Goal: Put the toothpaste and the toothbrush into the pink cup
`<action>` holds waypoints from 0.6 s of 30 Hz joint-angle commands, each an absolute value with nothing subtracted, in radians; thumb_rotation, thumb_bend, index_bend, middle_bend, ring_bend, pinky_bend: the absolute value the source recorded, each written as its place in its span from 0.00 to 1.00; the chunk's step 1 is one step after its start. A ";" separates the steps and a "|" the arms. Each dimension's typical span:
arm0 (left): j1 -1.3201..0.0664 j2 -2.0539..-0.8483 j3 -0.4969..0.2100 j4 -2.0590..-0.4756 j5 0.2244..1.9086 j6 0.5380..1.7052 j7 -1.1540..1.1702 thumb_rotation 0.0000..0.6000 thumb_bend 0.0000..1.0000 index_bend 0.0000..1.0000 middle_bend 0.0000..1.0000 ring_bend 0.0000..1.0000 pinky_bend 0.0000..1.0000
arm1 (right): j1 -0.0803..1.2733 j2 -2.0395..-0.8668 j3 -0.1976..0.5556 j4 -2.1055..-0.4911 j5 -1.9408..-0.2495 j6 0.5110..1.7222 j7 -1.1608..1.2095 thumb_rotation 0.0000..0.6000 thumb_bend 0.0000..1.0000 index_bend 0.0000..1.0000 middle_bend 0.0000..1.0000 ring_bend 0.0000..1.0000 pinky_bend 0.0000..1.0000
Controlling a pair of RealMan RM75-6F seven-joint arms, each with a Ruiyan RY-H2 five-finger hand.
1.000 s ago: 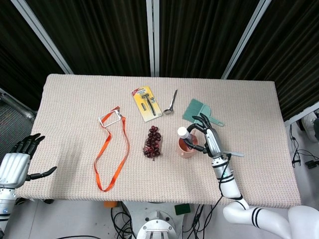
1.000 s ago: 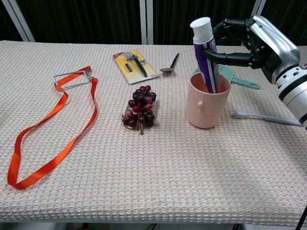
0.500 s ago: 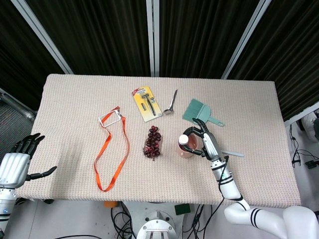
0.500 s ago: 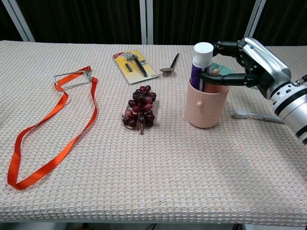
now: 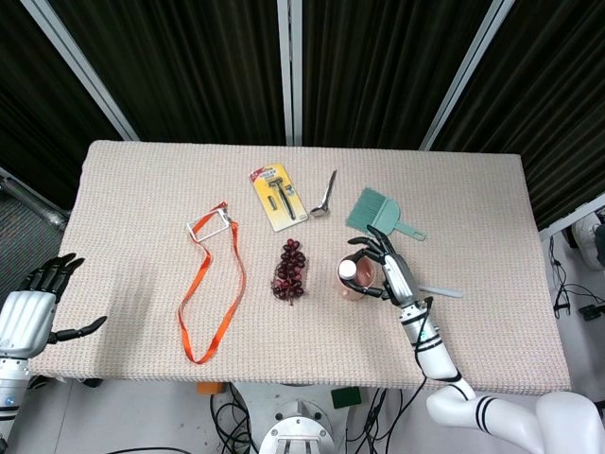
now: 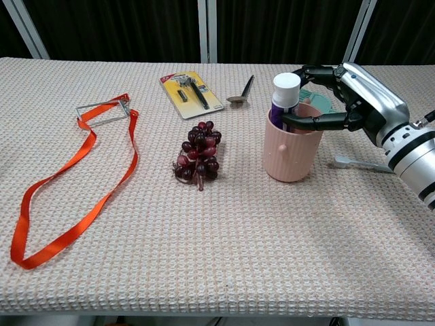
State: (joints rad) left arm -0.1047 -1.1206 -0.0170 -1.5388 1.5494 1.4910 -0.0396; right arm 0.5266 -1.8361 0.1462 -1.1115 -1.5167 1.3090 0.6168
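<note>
Behind the pink plastic cup (image 6: 293,153), a teal brush (image 5: 380,213); right hand (image 6: 353,102) fingers grasping the white-capped purple toothpaste tube (image 6: 284,97); grey toothbrush (image 6: 360,163) alongside.

R hand (image 5: 388,271) over pink cup (image 5: 354,283) w/ toothpaste (image 5: 349,271) inside.

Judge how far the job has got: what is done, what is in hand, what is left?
Done: the toothpaste stands in the pink cup. In hand: the right hand is at the tube, fingers over the rim. Left: the toothbrush lies on the table beside the cup.
</note>
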 commanded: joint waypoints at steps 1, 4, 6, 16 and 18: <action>-0.105 -1.120 -0.017 -1.540 1.549 1.491 -0.039 0.44 0.08 0.12 0.09 0.10 0.21 | 0.527 -1.835 0.149 -1.111 -1.513 1.305 0.612 1.00 0.48 0.60 0.26 0.00 0.00; -0.106 -1.119 -0.018 -1.540 1.547 1.489 -0.039 0.44 0.08 0.12 0.09 0.10 0.21 | 0.527 -1.835 0.150 -1.109 -1.511 1.305 0.610 1.00 0.46 0.58 0.26 0.00 0.00; -0.107 -1.119 -0.018 -1.540 1.547 1.486 -0.039 0.44 0.08 0.12 0.09 0.10 0.21 | 0.526 -1.835 0.150 -1.107 -1.512 1.306 0.609 1.00 0.45 0.57 0.26 0.00 0.00; -0.106 -1.117 -0.021 -1.544 1.542 1.488 -0.036 0.44 0.08 0.12 0.09 0.10 0.21 | 0.516 -1.835 0.141 -1.074 -1.529 1.330 0.633 1.00 0.36 0.43 0.26 0.00 0.00; -0.106 -1.116 -0.021 -1.545 1.542 1.488 -0.034 0.45 0.08 0.12 0.09 0.10 0.21 | 0.513 -1.832 0.140 -1.070 -1.531 1.336 0.639 1.00 0.36 0.39 0.26 0.00 0.00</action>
State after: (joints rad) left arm -0.1059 -1.1163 -0.0211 -1.5453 1.5424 1.4880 -0.0339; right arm 0.5143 -1.8330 0.1405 -1.0714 -1.5299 1.3347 0.6382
